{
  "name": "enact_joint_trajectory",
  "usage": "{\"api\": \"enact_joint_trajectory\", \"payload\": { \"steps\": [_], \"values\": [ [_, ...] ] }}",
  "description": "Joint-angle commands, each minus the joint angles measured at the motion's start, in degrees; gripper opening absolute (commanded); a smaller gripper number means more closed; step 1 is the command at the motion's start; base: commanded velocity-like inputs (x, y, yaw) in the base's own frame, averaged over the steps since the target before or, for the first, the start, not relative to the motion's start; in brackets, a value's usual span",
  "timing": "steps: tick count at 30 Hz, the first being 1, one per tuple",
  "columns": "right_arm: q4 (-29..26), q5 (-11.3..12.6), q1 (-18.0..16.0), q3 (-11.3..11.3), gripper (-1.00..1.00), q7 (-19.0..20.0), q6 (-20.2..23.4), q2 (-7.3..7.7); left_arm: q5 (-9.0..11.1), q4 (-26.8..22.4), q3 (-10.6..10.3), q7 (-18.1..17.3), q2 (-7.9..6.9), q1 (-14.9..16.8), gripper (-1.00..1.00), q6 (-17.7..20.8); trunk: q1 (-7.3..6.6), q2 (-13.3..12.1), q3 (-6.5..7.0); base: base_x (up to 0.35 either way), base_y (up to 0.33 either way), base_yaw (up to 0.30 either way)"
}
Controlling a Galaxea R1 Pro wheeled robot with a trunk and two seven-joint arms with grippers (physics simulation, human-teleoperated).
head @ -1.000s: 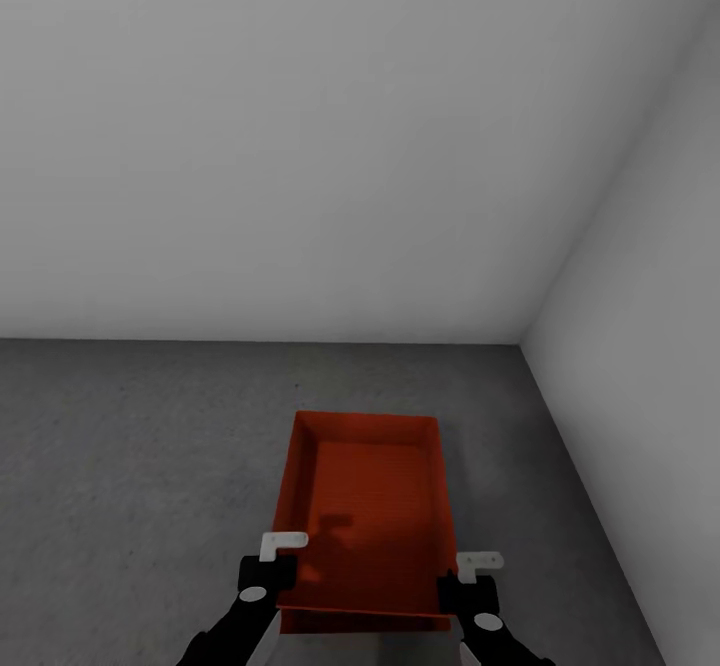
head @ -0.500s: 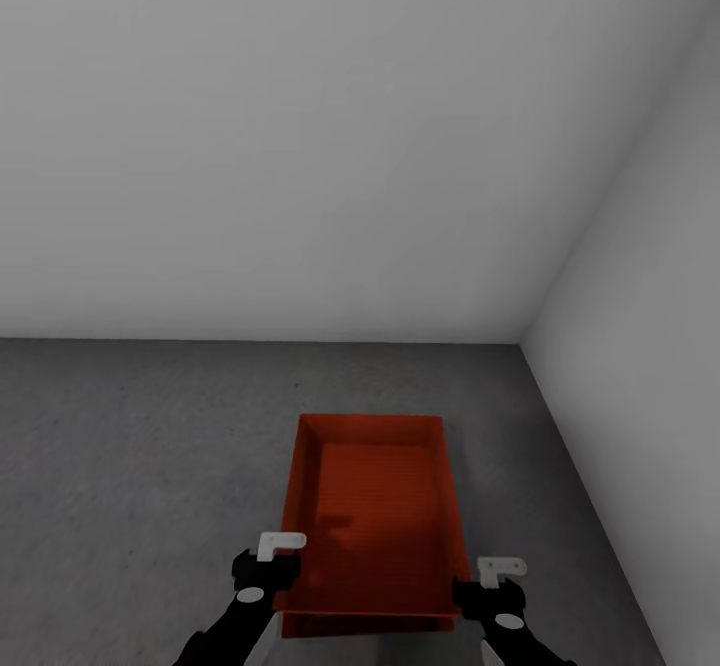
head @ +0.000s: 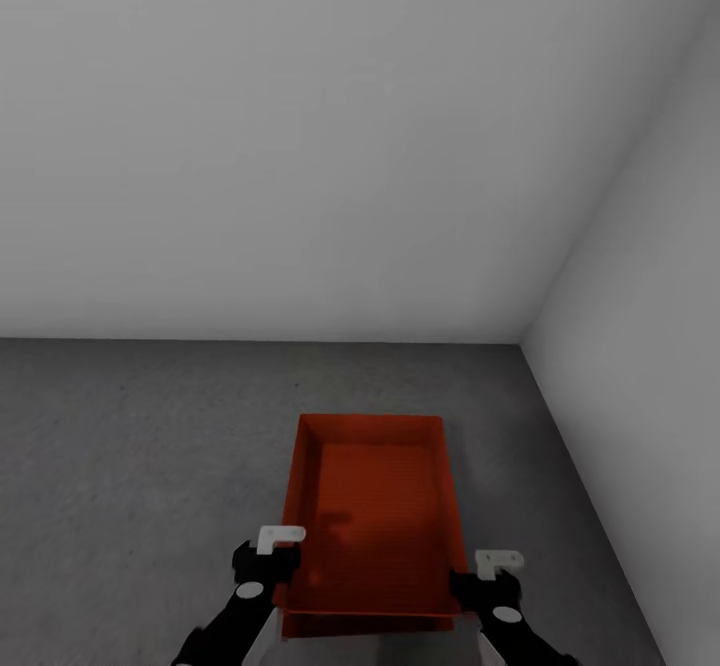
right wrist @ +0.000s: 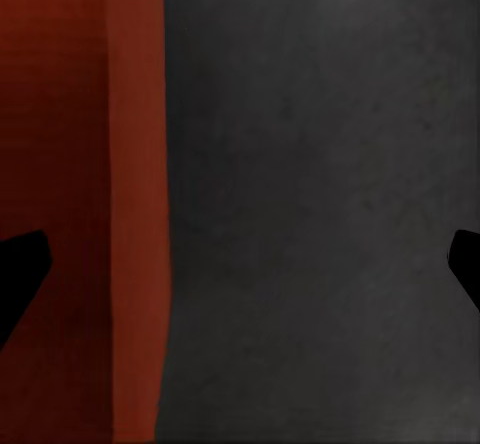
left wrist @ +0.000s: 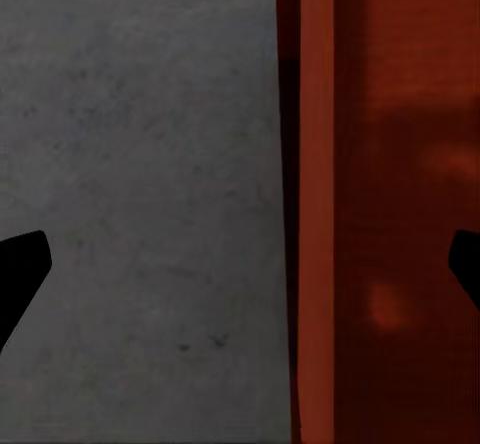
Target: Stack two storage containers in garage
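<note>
One orange-red storage container [head: 375, 521] sits on the dark grey mottled concrete floor [head: 130, 446], near the corner formed by two plain white walls [head: 300, 146]; a darker strip under its near edge may be a second bin beneath, but this cannot be confirmed. Left gripper [head: 268, 558] is positioned at the container's near left corner, right gripper [head: 487, 578] at the near right corner. In each wrist view the fingertips [left wrist: 20, 274] [right wrist: 20, 274] stand wide apart, straddling a side wall of the container [left wrist: 380, 204] [right wrist: 80, 204] without pinching it. Container interior is bare, ribbed bottom visible
</note>
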State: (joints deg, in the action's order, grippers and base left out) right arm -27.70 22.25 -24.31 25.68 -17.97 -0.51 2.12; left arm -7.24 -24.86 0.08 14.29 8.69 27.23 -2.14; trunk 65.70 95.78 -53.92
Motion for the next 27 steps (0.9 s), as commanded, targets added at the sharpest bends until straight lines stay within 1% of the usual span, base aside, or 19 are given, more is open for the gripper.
{"api": "enact_joint_trajectory", "payload": {
  "steps": [1, 3, 6, 7, 8, 9, 10, 11, 12, 14, 15, 16, 17, 18, 21, 23, 27],
  "values": [
    [-0.6, 0.56, -0.03, 0.48, 1.0, -0.4, -0.01, 0.09, -0.58, -0.29, 0.01, 0.24, 0.02, -0.01, 1.0, -0.06, 0.0, 0.02, -0.04, 0.0, 0.0, 0.0],
    [-2.14, 0.53, -0.03, 0.5, 1.0, -0.4, 0.1, 0.24, -0.56, -1.75, 0.01, -0.03, 0.01, -0.15, 1.0, 0.12, 0.0, 0.02, -0.04, 0.0, 0.0, 0.0],
    [-4.98, 0.5, -0.03, 0.5, 1.0, -0.4, 0.96, 0.92, -0.52, -4.56, 0.01, -0.82, 0.01, -0.7, 1.0, 0.57, 0.0, 0.02, -0.04, 0.0, 0.0, 0.0],
    [-7.09, 0.49, -0.03, 0.51, 1.0, -0.43, 2.21, 1.43, -0.51, -6.46, 0.01, -1.34, 0.01, -1.21, 1.0, 1.02, 0.0, 0.02, -0.04, 0.0, 0.0, 0.0],
    [-11.31, 0.5, -0.03, 0.49, 1.0, -0.46, 5.38, 2.35, -0.5, -10.54, 0.01, -1.88, 0.04, -1.97, 1.0, 2.98, 0.0, 0.02, -0.04, 0.0, 0.0, 0.0],
    [-13.03, 0.5, -0.03, 0.5, 1.0, -0.47, 6.74, 2.72, -0.5, -12.3, 0.01, -2.01, 0.06, -2.24, 1.0, 4.1, 0.0, 0.02, -0.04, 0.0, 0.0, 0.0],
    [-18.76, 0.54, -0.03, 0.46, 1.0, -0.48, 11.26, 4.04, -0.42, -18.64, 0.01, -2.46, 0.08, -3.5, 1.0, 8.56, 0.0, 0.02, -0.04, 0.0, 0.0, 0.0],
    [-22.78, 0.56, -0.03, 0.45, 1.0, -0.5, 14.31, 4.95, -0.25, -23.69, -0.05, -3.22, 0.09, -4.72, 1.0, 11.96, 0.0, 0.02, -0.04, 0.0, 0.0, 0.0],
    [-24.75, 0.57, -0.03, 0.42, 1.0, -0.51, 15.78, 5.4, -0.09, -26.4, -0.08, -3.85, 0.09, -5.4, 1.0, 13.67, 0.0, 0.02, -0.04, 0.0, 0.0, 0.0],
    [-32.08, 0.59, -0.03, 0.37, 1.0, -0.58, 21.04, 6.88, 0.98, -37.51, -0.13, -8.15, 0.1, -8.17, 1.0, 20.25, 0.0, 0.02, -0.04, 0.0, 0.0, 0.0],
    [-33.67, 0.59, -0.02, 0.36, 1.0, -0.62, 22.21, 7.17, 1.3, -40.08, -0.14, -9.53, 0.1, -8.8, 1.0, 21.92, 0.0, 0.02, -0.04, 0.0, 0.0, 0.0],
    [-37.88, 0.59, 0.02, 0.31, 1.0, -0.68, 25.15, 7.78, 2.19, -46.49, -0.07, -13.57, 0.06, -10.33, 1.0, 26.89, 0.0, 0.02, -0.04, 0.0, 0.0, 0.0],
    [-39.05, 0.59, 0.03, 0.29, 1.0, -0.7, 25.95, 7.91, 2.43, -48.16, -0.09, -14.82, 0.05, -10.67, 1.0, 28.46, 0.0, 0.02, -0.04, 0.0, 0.0, 0.0],
    [-42.06, 0.63, 0.04, 0.27, 1.0, -0.72, 28.1, 8.21, 2.89, -51.74, -0.04, -17.95, -0.01, -11.33, 1.0, 32.3, 0.0, 0.02, -0.04, 0.0, 0.0, 0.0],
    [-44.9, 0.66, 0.05, 0.26, 1.0, -0.74, 30.43, 8.36, 3.21, -54.1, -0.01, -20.31, -0.18, -11.76, 1.0, 34.92, 0.0, 0.02, -0.04, 0.0, 0.0, 0.0],
    [-46.23, 0.72, 0.05, 0.27, 1.0, -0.75, 31.85, 8.4, 3.33, -54.94, 0.0, -21.16, -0.3, -11.93, 1.0, 35.92, 0.0, 0.02, -0.04, 0.0, 0.0, 0.0],
    [-47.59, 0.85, 0.05, 0.3, 1.0, -0.7, 33.5, 8.43, 3.42, -55.62, 0.0, -21.85, -0.49, -12.19, 1.0, 36.62, 0.0, 0.02, -0.04, 0.0, 0.0, 0.0]
  ]
}}
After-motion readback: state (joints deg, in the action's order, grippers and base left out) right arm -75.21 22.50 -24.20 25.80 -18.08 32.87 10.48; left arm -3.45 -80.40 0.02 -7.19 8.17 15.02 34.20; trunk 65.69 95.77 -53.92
